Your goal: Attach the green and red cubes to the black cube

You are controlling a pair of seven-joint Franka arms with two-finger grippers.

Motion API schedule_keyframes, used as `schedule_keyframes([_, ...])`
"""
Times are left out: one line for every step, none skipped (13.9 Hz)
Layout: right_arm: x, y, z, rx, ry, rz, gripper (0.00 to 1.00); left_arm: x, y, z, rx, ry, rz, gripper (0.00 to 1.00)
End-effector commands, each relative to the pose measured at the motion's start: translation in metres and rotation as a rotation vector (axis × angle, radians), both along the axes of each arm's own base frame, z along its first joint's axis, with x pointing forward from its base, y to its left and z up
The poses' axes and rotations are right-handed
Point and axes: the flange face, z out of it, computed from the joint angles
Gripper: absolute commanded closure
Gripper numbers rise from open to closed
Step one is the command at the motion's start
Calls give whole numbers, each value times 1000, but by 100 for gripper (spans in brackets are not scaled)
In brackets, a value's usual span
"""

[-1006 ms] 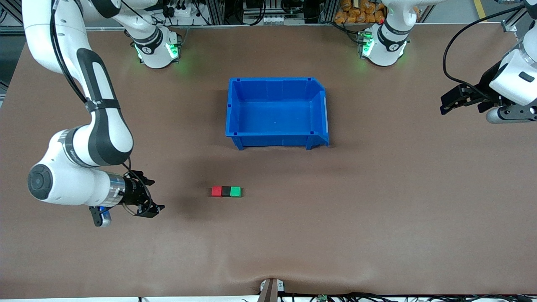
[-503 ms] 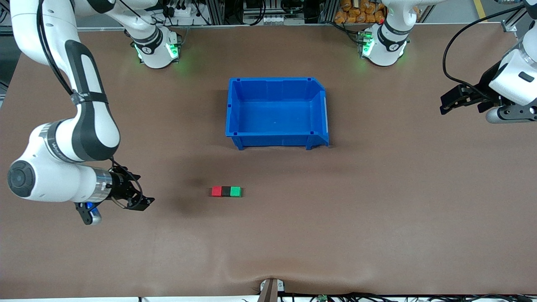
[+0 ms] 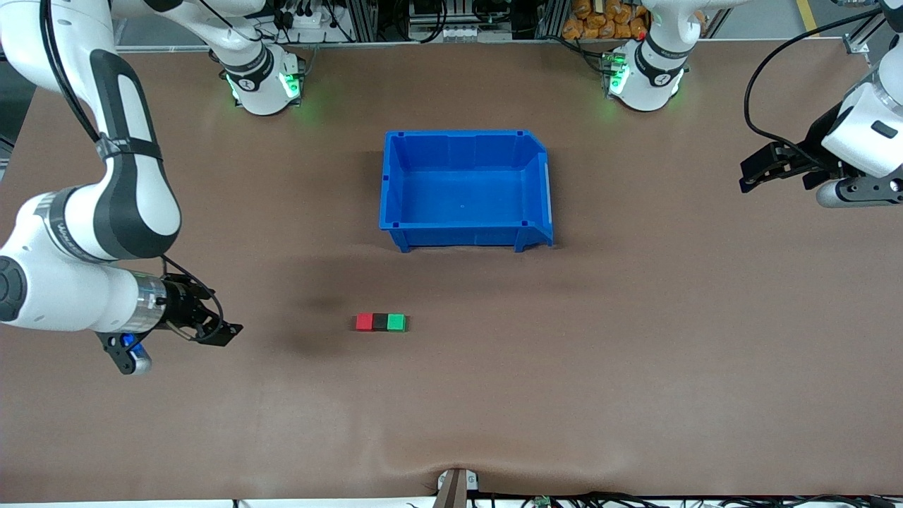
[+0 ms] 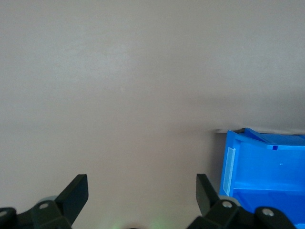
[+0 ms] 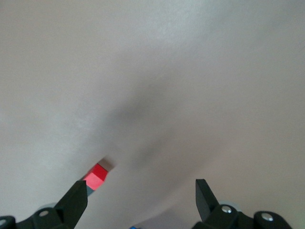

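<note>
While the red cube (image 3: pixel 364 322), black cube (image 3: pixel 380 322) and green cube (image 3: pixel 396 322) lie joined in a row on the brown surface (image 3: pixel 635 353), black in the middle, both arms stand well apart from them. The row sits nearer to the front camera than the blue bin (image 3: pixel 395 183), with the red cube toward the right arm's end and the green toward the left arm's end. The right gripper (image 3: pixel 224 329) hangs over bare surface well away from the bin, out at the right arm's end of the row, jaws spread and holding nothing; its wrist view catches the red cube (image 5: pixel 96 176). The left gripper (image 3: pixel 749 173) waits over the surface at the left arm's end, level with the bin, jaws spread and empty.
</note>
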Motion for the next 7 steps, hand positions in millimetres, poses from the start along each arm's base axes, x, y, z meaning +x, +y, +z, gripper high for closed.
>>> schedule_keyframes([-8,-8,19,-18,-16,86,0,-7,-2,3,2,-1,1,0])
schedule_keyframes([-9,-9,21,-18,-20,101,0,-7,-2,4,2,-2,1,0])
schedule_keyframes([-11,-10,29,-31,-29,125,0,-7,-2,3,2,-1,1,0])
schedule_keyframes([-14,-11,31,-52,-17,154,0,-7,-2,3,2,-1,1,0])
schedule_keyframes([-15,-12,31,-70,-11,181,0,-7,-3,4,2,-2,3,0])
schedule_keyframes([-16,-14,38,-75,-23,202,0,-7,-2,4,2,-2,4,0])
schedule_keyframes([-18,-14,46,-73,-37,226,0,-7,-2,3,1,-1,4,0])
